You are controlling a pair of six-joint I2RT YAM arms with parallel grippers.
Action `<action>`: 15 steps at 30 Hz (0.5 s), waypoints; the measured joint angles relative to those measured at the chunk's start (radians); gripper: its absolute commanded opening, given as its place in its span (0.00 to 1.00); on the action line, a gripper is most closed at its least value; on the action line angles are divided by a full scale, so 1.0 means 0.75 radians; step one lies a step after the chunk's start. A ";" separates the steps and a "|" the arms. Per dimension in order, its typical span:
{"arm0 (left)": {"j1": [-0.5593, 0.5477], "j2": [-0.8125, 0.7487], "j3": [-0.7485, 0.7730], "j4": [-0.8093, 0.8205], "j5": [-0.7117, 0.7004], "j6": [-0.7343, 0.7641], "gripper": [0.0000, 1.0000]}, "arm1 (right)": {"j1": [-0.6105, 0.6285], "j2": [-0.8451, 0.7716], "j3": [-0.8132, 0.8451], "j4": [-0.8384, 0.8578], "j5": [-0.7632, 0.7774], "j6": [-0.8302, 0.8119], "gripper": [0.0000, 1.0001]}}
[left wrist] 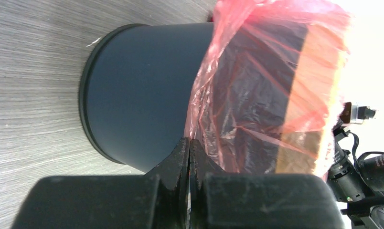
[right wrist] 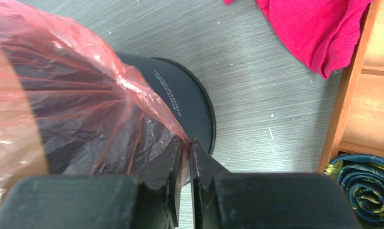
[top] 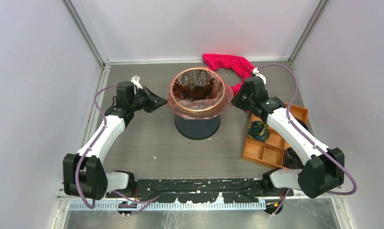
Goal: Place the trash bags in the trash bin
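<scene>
Now, left gripper (left wrist: 188, 140): is pinching trash bag (left wrist: 266, 86) skirt at trash bin (left wrist: 137, 95) left flank
right gripper (right wrist: 186, 142): is pinching opposite skirt

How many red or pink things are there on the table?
2. The translucent trash bag is draped over the trash bin at the centre; the magenta cloth lies further back, to the right of the bin. More may be hidden from view.

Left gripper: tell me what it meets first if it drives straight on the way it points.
The trash bag: the left gripper, jaws shut, has its tips at the film's edge draped over the trash bin. The bin's wall lies just behind; depth is unclear.
</scene>
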 measured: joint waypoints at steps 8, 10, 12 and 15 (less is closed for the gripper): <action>0.000 0.090 -0.006 0.015 -0.041 0.034 0.01 | 0.000 0.001 -0.064 0.069 0.007 0.003 0.14; 0.000 0.101 -0.006 0.015 -0.060 0.038 0.00 | 0.000 0.002 -0.067 0.089 0.008 0.004 0.14; 0.000 0.112 -0.005 0.016 -0.075 0.042 0.00 | 0.000 0.005 -0.069 0.105 0.011 0.005 0.14; 0.000 0.137 -0.002 0.017 -0.100 0.052 0.01 | 0.000 0.020 -0.069 0.124 0.028 0.003 0.13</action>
